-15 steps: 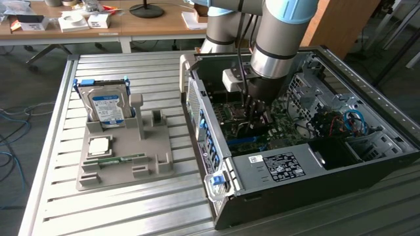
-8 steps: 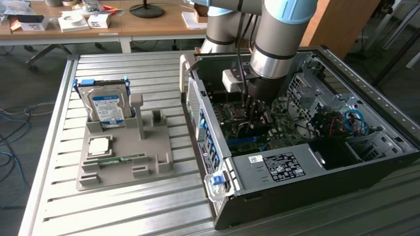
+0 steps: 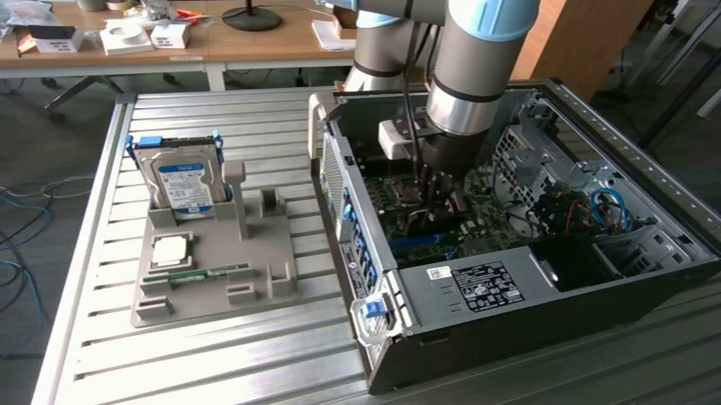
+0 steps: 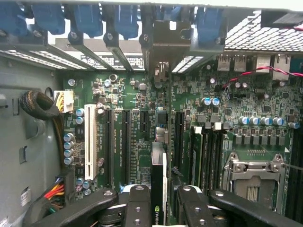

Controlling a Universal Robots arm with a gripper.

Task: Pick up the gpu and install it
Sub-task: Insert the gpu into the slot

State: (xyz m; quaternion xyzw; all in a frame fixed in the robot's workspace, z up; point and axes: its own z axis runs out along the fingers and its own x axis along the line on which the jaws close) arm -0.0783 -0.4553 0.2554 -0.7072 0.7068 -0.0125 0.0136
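A robot arm reaches down into an open computer case (image 3: 631, 278) lying on a slatted metal worktop (image 3: 225, 363). The hand (image 3: 434, 190) is deep inside the case. In the wrist view, the hand (image 4: 158, 205) is half closed on the gpu (image 4: 157, 179), a thin black card seen edge-on, pinched across its flat faces between two black fingers (image 4: 137, 205). The card hangs straight beneath the hand, just over the green motherboard (image 4: 142, 99), with long black expansion slots (image 4: 124, 142) running to either side of it. Whether it has entered a slot cannot be seen.

The card is probably light and stiff but fragile, with smooth faces that might slip under a push. Gripping the flat faces near the top edge, clear of the contact edge, looks soundest.
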